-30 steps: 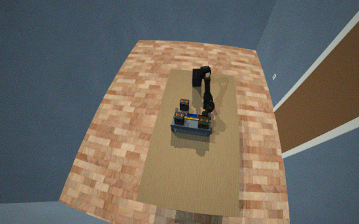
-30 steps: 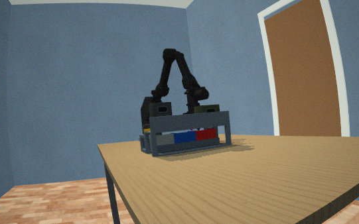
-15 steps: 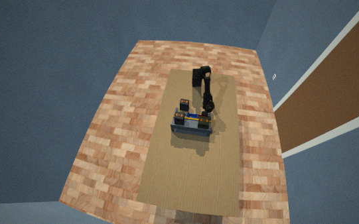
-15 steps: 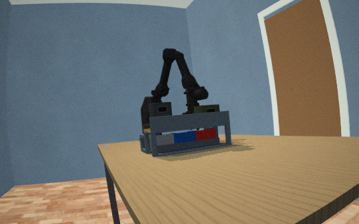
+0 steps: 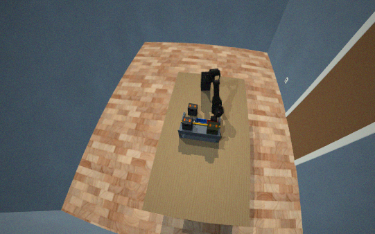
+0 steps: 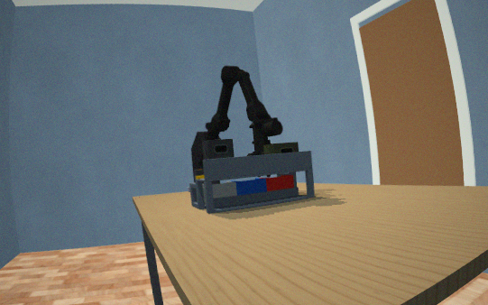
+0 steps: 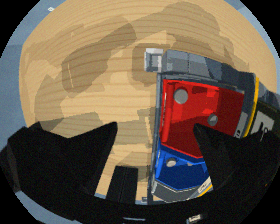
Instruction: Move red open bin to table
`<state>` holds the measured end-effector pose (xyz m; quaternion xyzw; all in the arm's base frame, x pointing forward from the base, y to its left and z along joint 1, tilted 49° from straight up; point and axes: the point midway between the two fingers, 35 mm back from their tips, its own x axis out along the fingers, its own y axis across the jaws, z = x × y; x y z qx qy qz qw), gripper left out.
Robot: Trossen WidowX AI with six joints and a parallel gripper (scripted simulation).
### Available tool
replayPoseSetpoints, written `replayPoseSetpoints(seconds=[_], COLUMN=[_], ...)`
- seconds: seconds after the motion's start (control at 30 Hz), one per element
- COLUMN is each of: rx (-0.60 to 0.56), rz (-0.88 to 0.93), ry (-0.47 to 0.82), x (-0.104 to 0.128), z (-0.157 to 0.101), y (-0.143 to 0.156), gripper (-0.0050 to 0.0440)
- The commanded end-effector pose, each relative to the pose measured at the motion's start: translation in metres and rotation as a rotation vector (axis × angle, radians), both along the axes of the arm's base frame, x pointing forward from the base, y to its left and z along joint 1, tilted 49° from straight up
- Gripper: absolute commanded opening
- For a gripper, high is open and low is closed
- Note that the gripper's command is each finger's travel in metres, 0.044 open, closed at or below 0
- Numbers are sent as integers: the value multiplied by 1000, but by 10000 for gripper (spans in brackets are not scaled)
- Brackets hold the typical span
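The red open bin [image 6: 280,182] [image 7: 226,120] sits upright on the lower level of the grey shelf [image 5: 201,136] [image 6: 257,166] [image 7: 191,62], at the end of a row. Round grey parts lie inside it. My gripper [image 7: 157,127] is open and empty, pointing down at the shelf's open side. In the wrist view one finger shows over the red bin's inside and the other over bare table outside the shelf. The bin's near wall lies between the fingers in that view. Whether a finger touches the bin cannot be told.
A blue bin [image 6: 251,186] [image 7: 178,177] stands beside the red one, then a grey bin [image 6: 225,189]. A dark box [image 5: 187,123] [image 6: 218,148] and an olive box [image 5: 213,128] [image 6: 280,147] stand on the shelf top. Another dark box [image 5: 193,109] is behind the shelf.
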<state>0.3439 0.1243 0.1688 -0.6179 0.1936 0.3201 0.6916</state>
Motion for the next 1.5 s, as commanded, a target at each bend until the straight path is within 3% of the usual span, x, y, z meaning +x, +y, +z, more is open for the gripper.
replayPoseSetpoints(seconds=[0.0,0.5,0.67,1.47], rx=[10,10,33,32], rz=[0,0,-23,-23], ry=[-24,-24,-199,-199], x=[0,0,45,40], z=[9,9,7,6], y=[0,0,3,3], gripper=[425,425,425,425])
